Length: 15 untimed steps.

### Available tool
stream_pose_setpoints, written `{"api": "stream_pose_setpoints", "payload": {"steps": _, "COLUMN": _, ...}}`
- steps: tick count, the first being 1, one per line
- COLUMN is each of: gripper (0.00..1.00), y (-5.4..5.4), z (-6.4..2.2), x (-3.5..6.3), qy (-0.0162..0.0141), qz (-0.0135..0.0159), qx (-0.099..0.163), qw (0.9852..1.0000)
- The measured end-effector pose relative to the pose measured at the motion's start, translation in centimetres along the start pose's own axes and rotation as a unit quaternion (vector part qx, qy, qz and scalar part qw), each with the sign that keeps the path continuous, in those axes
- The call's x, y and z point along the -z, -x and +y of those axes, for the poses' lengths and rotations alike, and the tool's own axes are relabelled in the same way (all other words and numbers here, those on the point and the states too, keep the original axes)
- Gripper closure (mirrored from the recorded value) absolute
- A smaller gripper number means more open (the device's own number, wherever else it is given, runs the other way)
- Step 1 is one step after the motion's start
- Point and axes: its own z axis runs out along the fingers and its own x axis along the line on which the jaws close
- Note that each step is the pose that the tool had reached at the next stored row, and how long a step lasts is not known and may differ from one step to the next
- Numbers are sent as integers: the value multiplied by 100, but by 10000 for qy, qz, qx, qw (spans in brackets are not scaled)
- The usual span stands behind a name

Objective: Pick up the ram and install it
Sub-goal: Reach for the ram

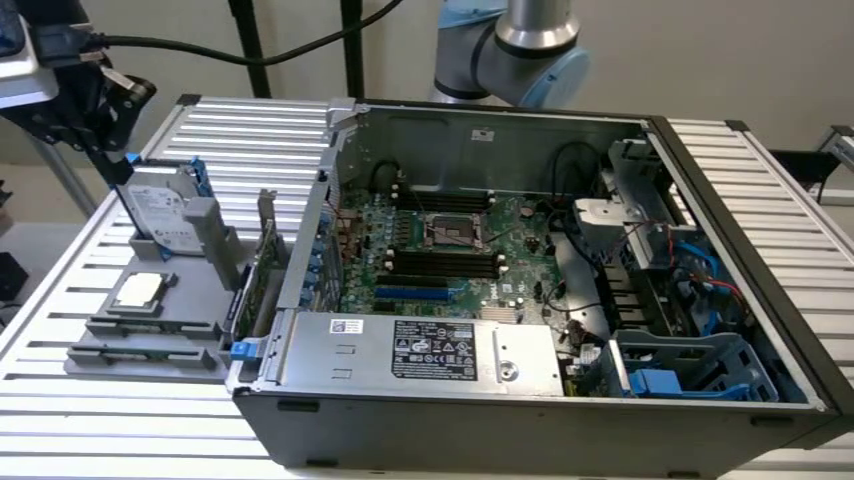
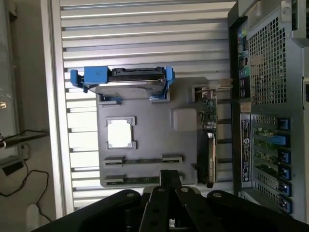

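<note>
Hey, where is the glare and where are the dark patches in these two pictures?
Exterior view: the slatted table is brightly lit and looks pale, while the inside of the open computer case lies in shade. Wrist view: the square chip on the gray tray glares almost white, the table slats are bright too, and the gripper is a dark shape.

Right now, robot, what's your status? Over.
End effector shut. Ram in tray slot, close under it, not lifted. Card stands nearby, apart.
</note>
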Motion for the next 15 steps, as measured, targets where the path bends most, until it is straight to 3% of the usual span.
{"api": "stream_pose_setpoints", "payload": {"steps": 4, "gripper": 89, "y": -141, "z": -50, "x": 1, "qy": -2, "qz": 0, "qx": 1, "qw": 10000}}
{"api": "stream_pose_setpoints", "payload": {"steps": 15, "gripper": 89, "y": -171, "z": -349, "x": 3, "qy": -5, "qz": -1, "qx": 1, "qw": 10000}}
